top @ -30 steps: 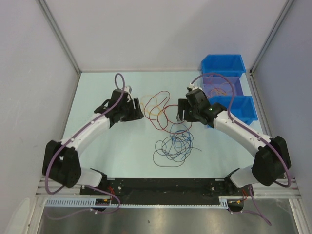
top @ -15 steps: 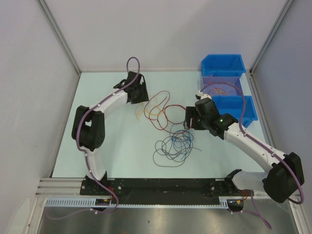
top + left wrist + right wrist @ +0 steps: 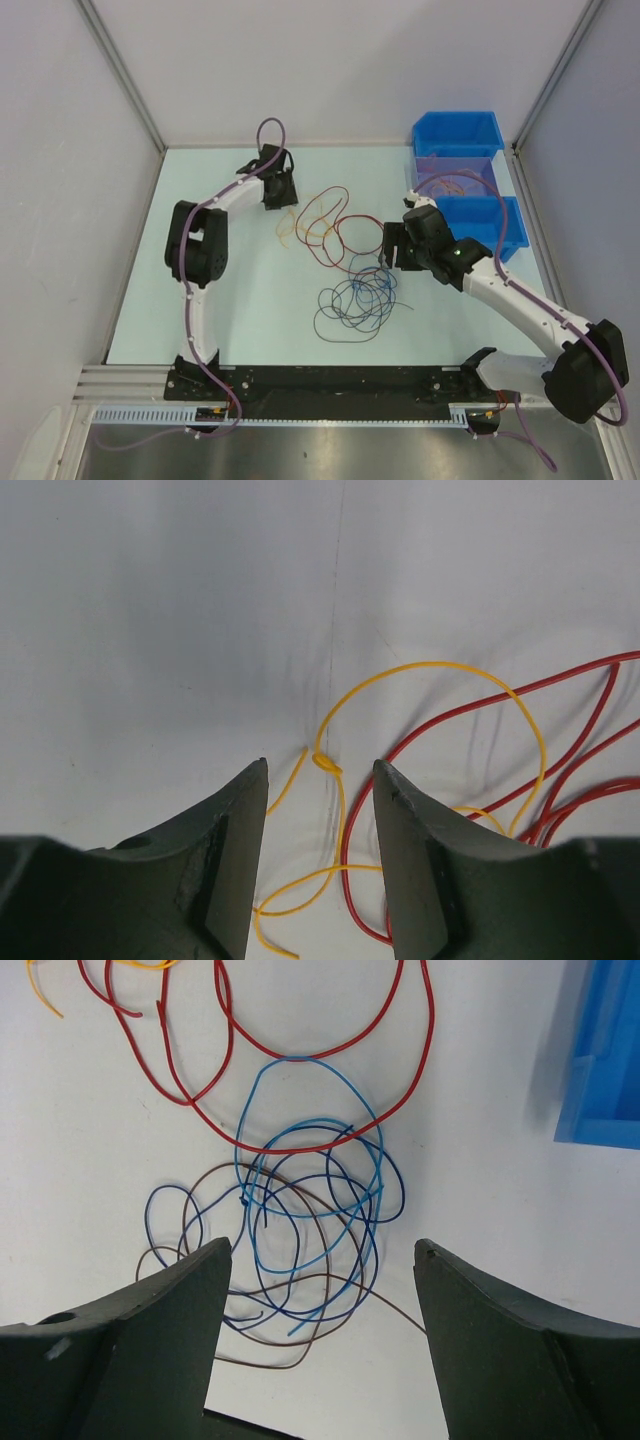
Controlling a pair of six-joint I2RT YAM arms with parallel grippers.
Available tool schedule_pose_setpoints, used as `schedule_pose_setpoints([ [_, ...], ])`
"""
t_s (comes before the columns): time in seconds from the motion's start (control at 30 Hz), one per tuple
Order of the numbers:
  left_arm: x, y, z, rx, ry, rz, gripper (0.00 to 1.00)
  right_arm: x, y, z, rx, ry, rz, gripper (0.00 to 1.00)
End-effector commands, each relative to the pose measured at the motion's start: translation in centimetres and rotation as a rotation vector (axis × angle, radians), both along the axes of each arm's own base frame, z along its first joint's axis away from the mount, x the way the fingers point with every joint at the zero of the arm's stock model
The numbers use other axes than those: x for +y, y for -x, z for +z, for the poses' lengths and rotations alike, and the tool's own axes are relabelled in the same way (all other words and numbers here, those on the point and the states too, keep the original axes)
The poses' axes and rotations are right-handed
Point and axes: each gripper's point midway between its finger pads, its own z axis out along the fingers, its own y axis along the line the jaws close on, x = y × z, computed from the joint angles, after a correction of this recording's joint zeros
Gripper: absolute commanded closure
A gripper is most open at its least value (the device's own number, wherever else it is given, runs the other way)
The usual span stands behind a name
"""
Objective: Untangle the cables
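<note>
Top view: cables lie loose on the pale worktop, mid-scene between the two arms. Red and orange loops sit farther away; a darker tangle of blue and brown lies nearer.

Left hand: far left of the cables. Left wrist view only: jaws partly open, nothing gripped. Orange cable arcs across the worktop, and a small knot in it lies in the gap between the fingers. No strand visibly touches either one. Red cable runs off to the right.

Right hand: at the right edge of the pile. Right wrist view only: jaws wide apart and empty. The tangle resolves into a light blue cable, dark blue cable and brown cable, with the red loop crossing the light blue one.

Surroundings: two blue bins with a pale purple one between them, in a row at the far right corner. The right arm's purple hose loops in front of the middle bin and hides part of it. Grey walls enclose three sides.

Materials: cables thin, glossy, springy curls. Bins moulded plastic. Fingers dark, matte, wedge-shaped
</note>
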Motion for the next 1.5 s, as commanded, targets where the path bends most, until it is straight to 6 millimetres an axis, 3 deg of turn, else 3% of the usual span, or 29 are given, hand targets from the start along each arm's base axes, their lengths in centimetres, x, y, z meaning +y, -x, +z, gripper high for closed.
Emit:
schedule_pose_setpoints([
  [0.0,-0.2,-1.9,0.4,-0.048,-0.002,-0.024,0.50,-0.2,0.2,0.6,-0.019,-0.012,-0.010,0.22],
  [0.27,-0.7,-2.8,-0.1,-0.065,0.023,-0.033,0.57,-0.5,0.6,0.4,-0.011,-0.004,-0.008,0.23],
  [0.37,-0.6,-3.1,-0.5,-0.059,0.019,-0.030,0.66,-0.6,0.7,0.5,-0.008,-0.003,-0.011,0.23],
  [0.4,-0.7,-3.2,-0.3,-0.063,0.017,-0.032,0.77,-0.6,0.8,0.5,-0.008,-0.003,-0.011,0.23],
  [0.43,-0.7,-3.3,-0.3,-0.064,0.018,-0.028,0.81,-0.7,0.8,0.5,-0.009,-0.003,-0.013,0.23],
  [0.57,-0.8,-3.6,-0.9,-0.060,0.011,-0.033,0.94,-0.8,0.8,0.5,-0.009,0.004,-0.017,0.24],
  [0.6,-0.8,-3.9,-0.5,-0.066,0.013,-0.032,1.00,-0.8,0.8,0.5,-0.011,0.003,-0.018,0.24],
  [0.67,-0.8,-4.0,-0.3,-0.063,0.010,-0.034,1.00,-0.8,0.8,0.6,-0.010,-0.001,-0.018,0.23],
  [0.77,-1.2,-4.5,1.8,-0.103,0.027,-0.044,1.00,-0.7,0.8,0.8,-0.014,-0.011,-0.020,0.24],
  [0.87,-1.4,-4.8,6.5,-0.188,0.058,-0.050,1.00,-0.5,1.0,0.9,-0.014,-0.021,-0.020,0.24],
  [0.9,-1.4,-4.8,9.4,-0.239,0.073,-0.052,1.00,-0.5,0.9,0.9,-0.014,-0.023,-0.020,0.24],
  [0.97,-1.5,-4.6,12.2,-0.287,0.090,-0.059,1.00,-0.4,0.9,1.1,-0.019,-0.030,-0.020,0.25],
  [1.03,-1.6,-4.2,17.2,-0.373,0.123,-0.072,1.00,-0.3,0.8,1.6,-0.036,-0.043,-0.015,0.25],
  [1.2,-4.2,-1.8,27.7,-0.552,0.261,-0.244,1.00,0.1,0.5,3.8,-0.104,-0.104,-0.003,0.25],
  [1.33,-6.4,2.1,35.7,-0.676,0.389,-0.422,1.00,0.8,0.7,6.8,-0.183,-0.189,0.042,0.25],
  [1.47,-6.3,7.4,43.9,-0.840,0.465,-0.515,1.00,1.1,1.0,11.4,-0.324,-0.285,0.082,0.24],
])
